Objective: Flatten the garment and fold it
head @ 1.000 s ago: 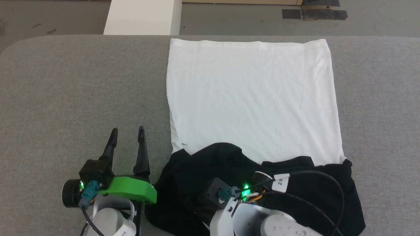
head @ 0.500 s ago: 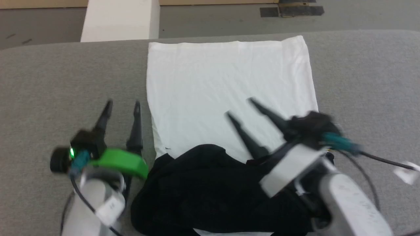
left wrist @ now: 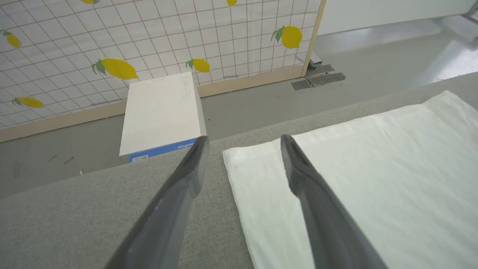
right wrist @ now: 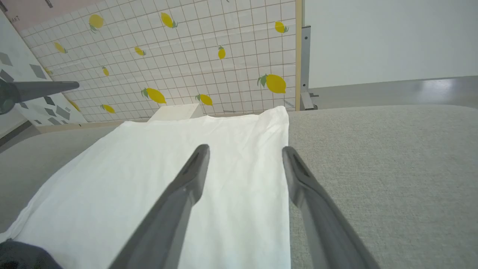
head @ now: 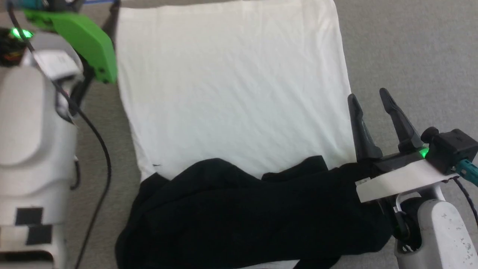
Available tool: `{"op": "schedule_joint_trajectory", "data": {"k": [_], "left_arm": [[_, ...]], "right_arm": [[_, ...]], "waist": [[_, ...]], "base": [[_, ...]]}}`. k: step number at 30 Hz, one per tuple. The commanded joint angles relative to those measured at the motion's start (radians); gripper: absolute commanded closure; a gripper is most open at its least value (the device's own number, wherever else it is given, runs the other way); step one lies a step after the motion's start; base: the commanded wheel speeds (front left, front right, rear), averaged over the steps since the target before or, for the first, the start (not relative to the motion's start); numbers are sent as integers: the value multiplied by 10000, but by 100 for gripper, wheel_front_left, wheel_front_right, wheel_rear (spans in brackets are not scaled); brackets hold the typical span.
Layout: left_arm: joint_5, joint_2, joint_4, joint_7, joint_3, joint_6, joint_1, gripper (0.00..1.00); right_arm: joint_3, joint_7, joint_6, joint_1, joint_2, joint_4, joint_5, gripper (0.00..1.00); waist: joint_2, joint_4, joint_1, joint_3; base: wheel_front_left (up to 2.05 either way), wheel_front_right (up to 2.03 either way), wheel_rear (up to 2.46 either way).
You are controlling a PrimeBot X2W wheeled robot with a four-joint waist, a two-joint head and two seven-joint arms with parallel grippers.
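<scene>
The garment lies on the grey table with its white torso (head: pixel 231 86) spread flat and the black sleeves and shoulders (head: pixel 246 216) bunched in a heap at the near end. My left gripper (left wrist: pixel 242 144) is open, its fingers straddling the far left corner of the white hem (left wrist: pixel 239 157); its green mount (head: pixel 86 41) shows at the head view's upper left. My right gripper (head: pixel 369 99) is open and empty beside the torso's right edge, just past the black heap. In the right wrist view the right gripper (right wrist: pixel 244 149) hovers over that right edge (right wrist: pixel 285 179).
The grey padded table (head: pixel 410 45) extends to the right of the shirt. A white box (left wrist: pixel 160 112) stands on the floor beyond the table's far edge, before a lemon-patterned wall (left wrist: pixel 112 37). The left arm's cable (head: pixel 101 149) hangs beside the shirt's left edge.
The head camera has dipped forward and closer. My left arm has reached out to the shirt's far left corner. My right gripper rose off the black heap and swung to the torso's right edge.
</scene>
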Motion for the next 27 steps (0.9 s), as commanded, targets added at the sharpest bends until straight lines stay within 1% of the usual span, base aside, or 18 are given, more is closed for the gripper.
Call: {"op": "schedule_joint_trajectory", "data": {"k": [1, 4, 7, 10, 12, 14, 18, 23, 24, 25, 26, 27], "left_arm": [[-88, 178, 128, 331, 36, -50, -295, 0], [-214, 490, 428, 1723, 153, 123, -938, 0], [-188, 734, 457, 2614, 256, 420, -1326, 0], [-7, 1075, 338, 3673, 427, 1034, -1669, 0], [57, 1248, 193, 4277, 526, 1345, -1797, 0], [42, 1329, -44, 4692, 641, 1597, -1887, 0], [143, 1555, -436, 5444, 711, 1957, -1912, 0], [479, 1883, -783, 6542, 589, 2389, -1633, 0], [555, 1956, -878, 6667, 546, 2421, -1574, 5], [646, 2051, -983, 6804, 483, 2434, -1488, 55], [648, 2080, -1044, 6960, 461, 2448, -1409, 100], [611, 2075, -1118, 7077, 459, 2462, -1341, 100]], "right_arm": [[25, -104, -15, -103, 42, 38, 76, 0], [179, -295, -15, -276, 69, 162, 261, 0], [318, -446, -15, -407, 79, 227, 369, 0], [473, -604, -15, -546, 87, 255, 491, 0], [557, -691, -15, -621, 89, 256, 565, 0], [612, -768, -15, -685, 91, 262, 653, 0], [709, -921, -15, -790, 92, 329, 803, 0], [818, -1028, -15, -881, 93, 475, 894, 0], [828, -1039, -15, -895, 93, 490, 914, 0], [829, -1047, -15, -907, 94, 509, 922, 0], [821, -1043, -15, -915, 94, 524, 913, 0], [802, -1033, -15, -921, 94, 536, 897, 0]], "waist": [[0, -944, 0, 999], [0, -1286, 0, 1396], [0, -1514, 0, 1658], [0, -1769, 0, 1956], [0, -1909, 0, 2116], [0, -2025, 0, 2278], [0, -2180, 0, 2512], [0, -2260, 0, 2608], [0, -2265, 0, 2611], [0, -2263, 0, 2606], [0, -2253, 0, 2595], [0, -2237, 0, 2581]], "base": [[0, 0, 0], [0, 0, 0], [0, 0, 0], [0, 0, 0], [0, 0, 0], [0, 0, 0], [0, 0, 0], [0, 0, 0], [0, 0, 0], [0, 0, 0], [0, 0, 0], [0, 0, 0]]}}
